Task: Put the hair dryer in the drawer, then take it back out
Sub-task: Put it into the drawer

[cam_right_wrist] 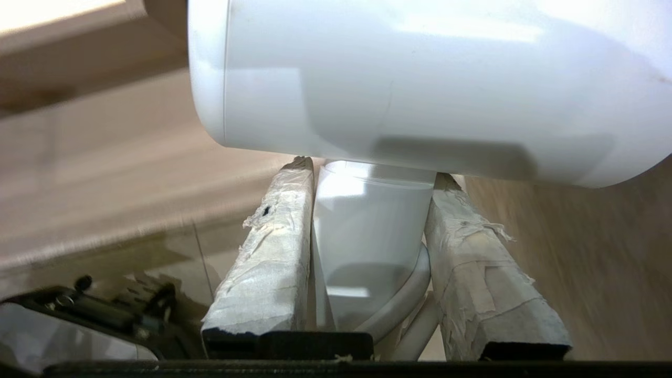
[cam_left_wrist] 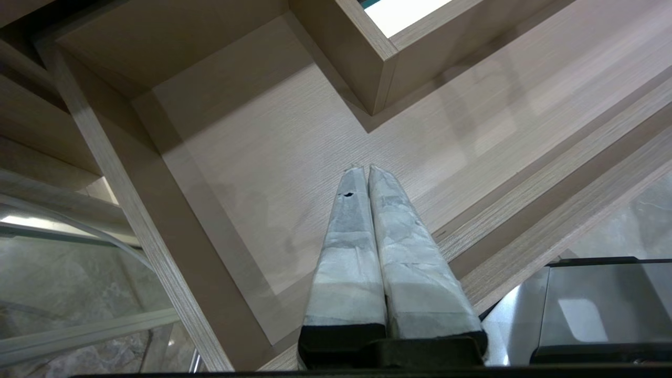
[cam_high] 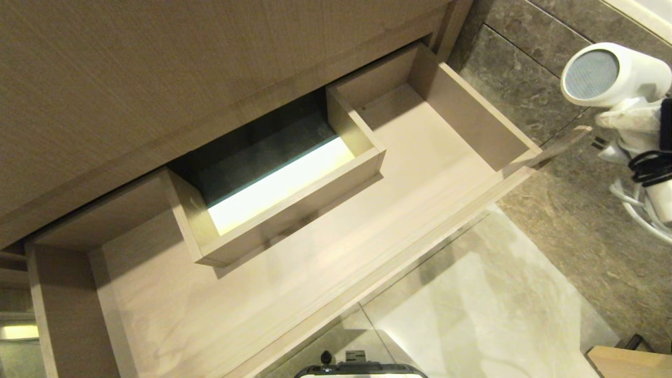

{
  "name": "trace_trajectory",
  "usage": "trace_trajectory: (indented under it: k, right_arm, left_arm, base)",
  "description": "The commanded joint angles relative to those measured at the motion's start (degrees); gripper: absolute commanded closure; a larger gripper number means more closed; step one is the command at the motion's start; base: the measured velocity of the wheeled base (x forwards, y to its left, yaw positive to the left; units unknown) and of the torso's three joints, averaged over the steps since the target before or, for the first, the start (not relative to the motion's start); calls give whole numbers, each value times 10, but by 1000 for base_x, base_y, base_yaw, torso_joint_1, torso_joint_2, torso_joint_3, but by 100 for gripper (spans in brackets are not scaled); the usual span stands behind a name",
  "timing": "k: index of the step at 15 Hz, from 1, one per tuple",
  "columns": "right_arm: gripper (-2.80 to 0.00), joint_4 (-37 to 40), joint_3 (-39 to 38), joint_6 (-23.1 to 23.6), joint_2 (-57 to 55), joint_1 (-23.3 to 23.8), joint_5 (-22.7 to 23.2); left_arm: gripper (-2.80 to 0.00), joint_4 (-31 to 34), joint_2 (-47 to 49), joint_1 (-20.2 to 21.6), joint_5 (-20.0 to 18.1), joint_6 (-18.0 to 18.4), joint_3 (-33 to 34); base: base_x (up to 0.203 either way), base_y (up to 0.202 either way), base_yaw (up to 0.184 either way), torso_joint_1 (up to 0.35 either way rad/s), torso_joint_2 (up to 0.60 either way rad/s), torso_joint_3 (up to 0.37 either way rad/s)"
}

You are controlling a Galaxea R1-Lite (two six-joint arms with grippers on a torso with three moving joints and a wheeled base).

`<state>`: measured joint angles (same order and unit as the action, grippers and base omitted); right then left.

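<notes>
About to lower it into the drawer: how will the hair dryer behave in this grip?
The hair dryer is held by its handle in the right gripper, with the bulky barrel beyond the fingers, so it may pivot. The smooth white shell looks slippery. The bundled cord hangs loose and could snag the drawer wall.

White hair dryer (cam_high: 619, 79) held aloft right of the open, empty drawer (cam_high: 294, 294).

hair dryer (cam_high: 619, 79) right of the pulled-out drawer (cam_high: 294, 294), above floor (cam_high: 525, 79)
</notes>
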<state>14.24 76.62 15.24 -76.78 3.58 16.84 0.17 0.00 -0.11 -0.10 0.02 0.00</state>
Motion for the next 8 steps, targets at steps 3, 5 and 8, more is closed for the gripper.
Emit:
trace_trajectory:
  k: [3, 5, 8]
  right_arm:
    - [0, -3, 94, 0, -93, -14, 59]
    - [0, -9, 119, -1, -112, -29, 65]
    - [0, -21, 173, -2, -151, -54, 65]
  left_arm:
    - [0, 0, 0, 0, 0, 0, 0]
    - [0, 0, 0, 0, 0, 0, 1]
    - [0, 0, 0, 0, 0, 0, 1]
  base:
    - [0, 0, 0, 0, 0, 0]
    - [0, 0, 0, 0, 0, 0]
    - [0, 0, 0, 0, 0, 0]
